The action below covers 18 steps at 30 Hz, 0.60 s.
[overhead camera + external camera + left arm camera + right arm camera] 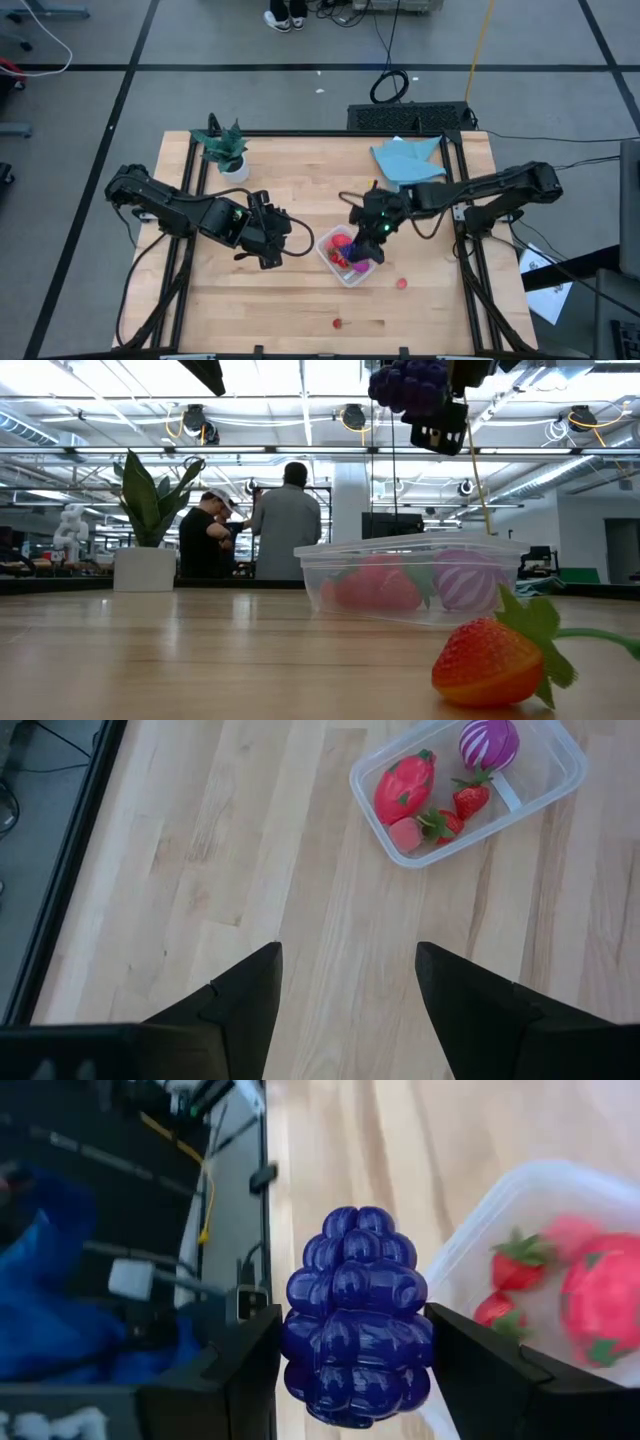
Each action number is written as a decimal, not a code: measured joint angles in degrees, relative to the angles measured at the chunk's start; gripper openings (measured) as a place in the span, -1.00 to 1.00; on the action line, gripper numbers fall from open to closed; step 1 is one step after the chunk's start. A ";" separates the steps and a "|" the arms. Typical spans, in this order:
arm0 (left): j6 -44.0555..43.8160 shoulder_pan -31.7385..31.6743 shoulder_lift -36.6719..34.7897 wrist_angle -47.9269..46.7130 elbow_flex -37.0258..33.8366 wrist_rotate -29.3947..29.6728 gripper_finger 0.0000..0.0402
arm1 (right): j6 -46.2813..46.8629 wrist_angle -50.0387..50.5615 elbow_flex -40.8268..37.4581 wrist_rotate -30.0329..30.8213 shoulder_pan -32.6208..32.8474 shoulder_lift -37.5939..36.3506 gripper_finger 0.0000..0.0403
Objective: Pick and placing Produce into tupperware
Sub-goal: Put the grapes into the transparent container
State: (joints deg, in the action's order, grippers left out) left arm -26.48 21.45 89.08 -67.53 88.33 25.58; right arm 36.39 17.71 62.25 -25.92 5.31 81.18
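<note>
The tupperware (520, 800), a clear tub, stands on the wooden table right of centre (345, 270). In it lie a larger red piece (405, 785), a magenta striped one (488, 742) and small strawberries (465, 800). My right gripper (355, 1355) hovers above the tub's right end (374, 238), shut on a dark purple bunch of grapes (357, 1320), which shows high over the tub in the low view (410, 385). My left gripper (350, 980) stands open left of the tub (268, 248), above bare table. Two red berries (401, 283) (337, 323) lie on the table, one close to the low camera (490, 660). My right gripper pinches the grape bunch by its two opposite sides (300, 1330) between its two fingers (240, 1370). The fingers slant down toward the table. The bunch is lifted clear, well above the tupperware's rim (400, 548), with its narrow end pointing away from the gripper.
A green potted plant (225, 150) stands at the far left of the table and a blue cloth (405, 160) lies at the far right. Bare wood lies in front of the tub and between the arms. People stand in the room beyond the table (285, 520).
</note>
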 joint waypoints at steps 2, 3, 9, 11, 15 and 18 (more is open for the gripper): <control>0.08 0.01 0.00 0.04 0.00 -0.02 0.18 | -1.16 0.56 0.82 -0.01 1.19 1.19 0.12; 0.28 0.00 0.00 0.02 0.00 -0.02 0.18 | -2.08 0.60 1.43 0.00 1.63 1.84 0.12; 0.33 0.00 0.00 0.04 0.00 -0.04 0.18 | -8.76 5.37 8.94 0.07 2.70 5.79 0.12; 0.31 0.04 0.00 0.01 0.00 -0.10 0.18 | -11.61 10.55 12.59 0.60 2.63 7.09 0.12; 0.28 0.04 0.00 -0.34 0.00 -0.11 0.18 | -16.21 21.20 18.97 5.62 2.24 9.12 0.12; 0.20 0.04 0.00 -1.18 0.00 -0.19 0.18 | -17.84 26.57 21.06 9.99 2.01 10.48 0.12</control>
State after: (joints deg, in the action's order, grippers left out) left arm -26.28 21.50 89.08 -68.71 88.33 25.39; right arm 18.55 44.28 83.31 -15.93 7.33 91.66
